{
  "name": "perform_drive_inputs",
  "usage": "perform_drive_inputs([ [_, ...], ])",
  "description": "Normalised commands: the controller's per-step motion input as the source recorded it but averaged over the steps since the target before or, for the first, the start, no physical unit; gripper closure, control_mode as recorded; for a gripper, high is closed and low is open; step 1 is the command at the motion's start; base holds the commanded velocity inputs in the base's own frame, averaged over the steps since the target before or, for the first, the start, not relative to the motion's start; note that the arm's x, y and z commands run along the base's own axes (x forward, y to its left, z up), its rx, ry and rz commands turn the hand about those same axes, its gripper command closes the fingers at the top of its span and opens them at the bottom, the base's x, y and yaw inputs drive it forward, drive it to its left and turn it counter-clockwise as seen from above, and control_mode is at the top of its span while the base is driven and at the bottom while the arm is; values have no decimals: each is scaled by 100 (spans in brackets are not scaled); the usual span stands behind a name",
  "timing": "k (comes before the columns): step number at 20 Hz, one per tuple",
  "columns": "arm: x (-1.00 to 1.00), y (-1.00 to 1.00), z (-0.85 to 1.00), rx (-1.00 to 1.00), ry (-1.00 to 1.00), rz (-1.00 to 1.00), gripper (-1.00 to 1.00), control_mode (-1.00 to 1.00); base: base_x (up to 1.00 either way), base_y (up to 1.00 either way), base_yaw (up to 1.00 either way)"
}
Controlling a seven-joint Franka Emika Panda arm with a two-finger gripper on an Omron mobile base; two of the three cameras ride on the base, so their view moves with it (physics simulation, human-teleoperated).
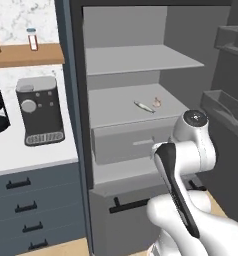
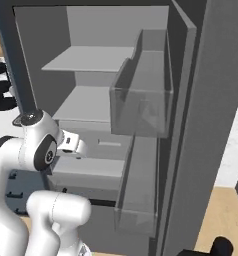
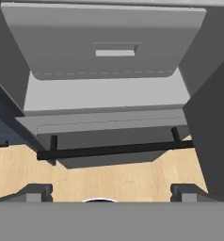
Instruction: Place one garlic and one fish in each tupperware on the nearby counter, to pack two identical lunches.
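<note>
One coffee machine [image 1: 39,111] stands on the white counter [image 1: 11,150] at the left, beside the open fridge [image 1: 141,100]. On the fridge's middle shelf [image 1: 116,107] lie a slim pale fish [image 1: 144,106] and, just right of it, a pinkish garlic [image 1: 157,102]. The end effector [image 3: 112,193] hangs before the fridge drawer [image 3: 109,44], its fingers spread wide and holding nothing.
</note>
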Motion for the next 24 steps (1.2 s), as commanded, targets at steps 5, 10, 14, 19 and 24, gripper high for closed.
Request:
perform_drive_inputs([
  [5,0,0,0,0,0,0,-100,100,53,-14,0],
  [10,0,0,0,0,0,0,-100,100,58,-21,0],
  [14,0,0,0,0,0,0,-100,100,60,-25,0],
  [19,16,-10,-1,0,0,0,-100,-100,27,-16,0],
  [24,46,-29,-13,0,-1,0,-100,-100,0,0,0],
])
